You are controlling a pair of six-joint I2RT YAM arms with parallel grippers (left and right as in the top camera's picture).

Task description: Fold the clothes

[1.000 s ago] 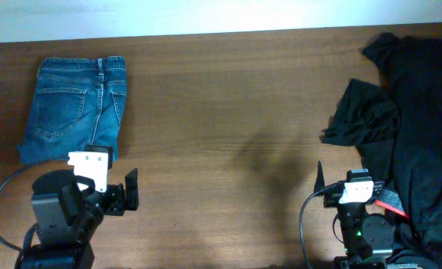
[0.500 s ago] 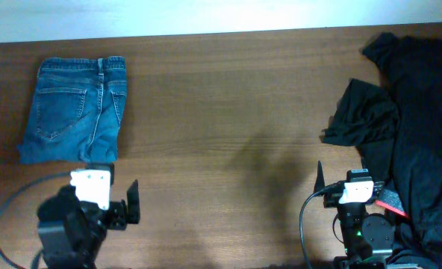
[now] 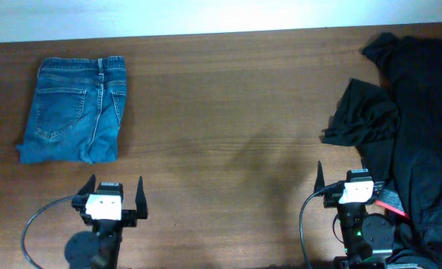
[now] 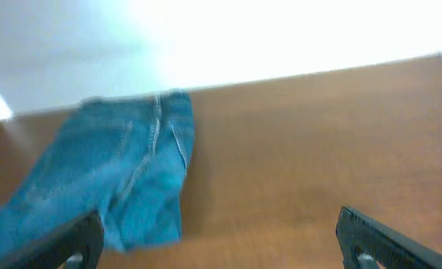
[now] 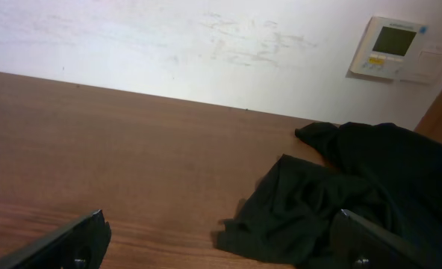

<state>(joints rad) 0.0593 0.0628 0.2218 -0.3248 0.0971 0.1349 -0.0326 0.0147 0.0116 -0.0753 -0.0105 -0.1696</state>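
Jeans (image 3: 73, 110): folded flat at the table's (image 3: 228, 112) far-left corner, touched by neither arm.
Left gripper (image 3: 116, 181): jaws spread wide, empty, near the jeans.
Right gripper (image 3: 348, 178): jaws spread wide, empty, beside black clothes (image 3: 415, 127).

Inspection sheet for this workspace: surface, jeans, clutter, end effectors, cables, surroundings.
Surface: brown wooden table, no spills seen.
Job's things: jeans folded, lying flat at the far left.
Clutter: black garments heaped, unfolded, on the right.
End effectors: left end effector open, empty; right end effector open, empty.
Cables: left cable and right cable loop beside the grippers' wrists.
Surroundings: white wall with a wall panel.
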